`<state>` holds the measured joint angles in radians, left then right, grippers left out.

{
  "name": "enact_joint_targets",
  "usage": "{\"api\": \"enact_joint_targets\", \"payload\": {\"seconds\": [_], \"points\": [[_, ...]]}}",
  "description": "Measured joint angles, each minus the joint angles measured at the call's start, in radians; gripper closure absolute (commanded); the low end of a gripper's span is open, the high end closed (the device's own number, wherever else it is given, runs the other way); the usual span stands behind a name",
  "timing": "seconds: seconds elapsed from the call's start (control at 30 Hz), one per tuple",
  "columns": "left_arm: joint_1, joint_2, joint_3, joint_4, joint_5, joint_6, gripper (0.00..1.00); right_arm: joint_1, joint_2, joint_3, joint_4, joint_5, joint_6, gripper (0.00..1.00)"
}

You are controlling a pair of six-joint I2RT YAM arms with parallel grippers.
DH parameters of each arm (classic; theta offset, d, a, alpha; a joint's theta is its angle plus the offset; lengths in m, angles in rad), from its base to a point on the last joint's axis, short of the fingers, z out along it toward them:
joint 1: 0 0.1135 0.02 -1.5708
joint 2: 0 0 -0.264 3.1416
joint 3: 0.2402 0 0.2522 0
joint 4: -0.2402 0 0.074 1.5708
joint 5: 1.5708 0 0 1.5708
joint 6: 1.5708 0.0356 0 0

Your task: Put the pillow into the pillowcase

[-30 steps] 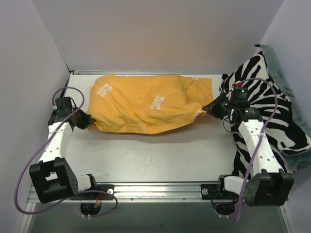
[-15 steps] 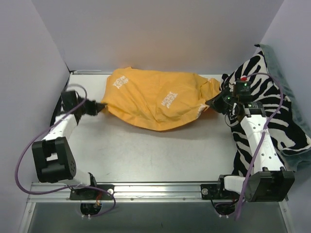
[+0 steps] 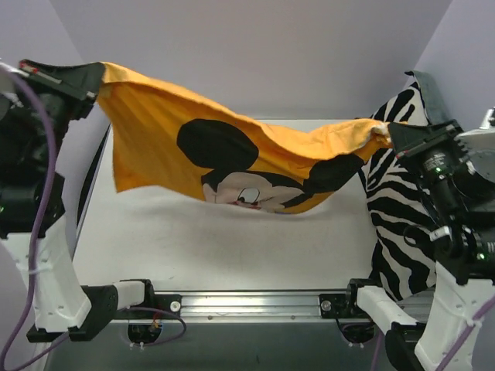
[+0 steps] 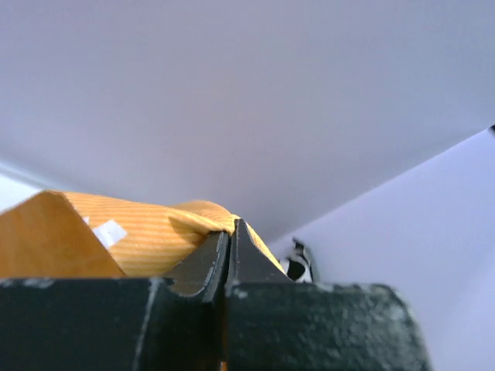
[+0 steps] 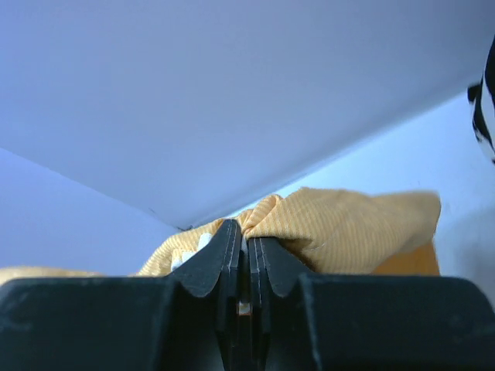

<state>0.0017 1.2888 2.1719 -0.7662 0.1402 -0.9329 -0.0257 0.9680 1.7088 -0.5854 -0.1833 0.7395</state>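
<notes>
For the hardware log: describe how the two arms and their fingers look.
Both arms have white link shells and black joint housings, seen on the left arm and the right arm. A thin purple cable loops along the left arm. The matt black fingers are wedge-shaped and taper to thin tips. The black block behind them has scuffed, pale-worn edges.

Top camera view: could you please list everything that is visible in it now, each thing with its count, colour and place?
pillowcase: one, orange with a Mickey Mouse face, lifted above the table, hanging between the two grippers
zebra-striped fabric: one, black and white, at the table's right side
table: one, pale grey, under the pillowcase
left gripper: one, black, upper left, shut on the pillowcase's left end
right gripper: one, black, at the right, shut on the pillowcase's right end
</notes>
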Motion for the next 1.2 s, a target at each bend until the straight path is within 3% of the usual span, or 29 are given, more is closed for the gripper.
{"api": "enact_joint_targets", "payload": {"seconds": [0.13, 0.3, 0.4, 0.53, 0.57, 0.6, 0.63, 0.67, 0.7, 0.73, 0.8, 0.9, 1.03, 1.2], "points": [[0.001, -0.086, 0.093, -0.039, -0.128, 0.051, 1.0, 0.0, -0.057, 0.109, -0.025, 0.043, -0.023, 1.0], [0.002, -0.187, -0.111, -0.063, -0.193, 0.051, 1.0, 0.0, -0.048, 0.02, -0.042, 0.066, -0.026, 1.0], [0.002, -0.14, -0.278, -0.095, -0.209, 0.045, 1.0, 0.002, 0.08, -0.068, -0.069, 0.072, -0.025, 1.0], [-0.012, 0.11, -0.38, -0.083, -0.222, 0.059, 1.0, 0.013, 0.392, -0.116, -0.014, 0.093, -0.014, 0.99], [-0.014, 0.202, -0.38, -0.063, -0.219, 0.069, 0.96, 0.015, 0.482, -0.096, -0.002, 0.094, -0.014, 0.61], [-0.012, 0.29, -0.38, -0.034, -0.204, 0.082, 0.87, 0.016, 0.539, -0.053, -0.002, 0.093, -0.012, 0.38], [-0.008, 0.374, -0.375, -0.008, -0.177, 0.087, 0.66, 0.017, 0.673, 0.01, -0.003, 0.087, -0.009, 0.18], [0.003, 0.455, -0.364, 0.006, -0.142, 0.091, 0.58, 0.016, 0.776, 0.116, -0.027, 0.08, -0.008, 0.0], [0.017, 0.522, -0.356, 0.02, -0.115, 0.085, 0.27, 0.014, 0.888, 0.26, -0.052, 0.072, -0.008, 0.0], [0.035, 0.579, -0.354, 0.03, -0.09, 0.079, 0.03, 0.012, 0.998, 0.414, -0.045, 0.066, -0.012, 0.0], [0.059, 0.61, -0.374, 0.025, -0.085, 0.07, 0.03, 0.012, 1.093, 0.556, -0.034, 0.053, -0.018, 0.0], [0.079, 0.549, -0.415, 0.027, -0.105, 0.077, 0.03, 0.013, 1.067, 0.549, -0.061, 0.051, -0.033, 0.0], [0.078, 0.393, -0.473, 0.059, -0.102, 0.096, 0.03, 0.013, 0.908, 0.378, -0.064, 0.019, -0.055, 0.01], [0.028, 0.238, -0.647, 0.143, -0.058, 0.134, 0.03, 0.079, 0.626, -0.004, -0.069, -0.026, -0.077, 0.02]]}}
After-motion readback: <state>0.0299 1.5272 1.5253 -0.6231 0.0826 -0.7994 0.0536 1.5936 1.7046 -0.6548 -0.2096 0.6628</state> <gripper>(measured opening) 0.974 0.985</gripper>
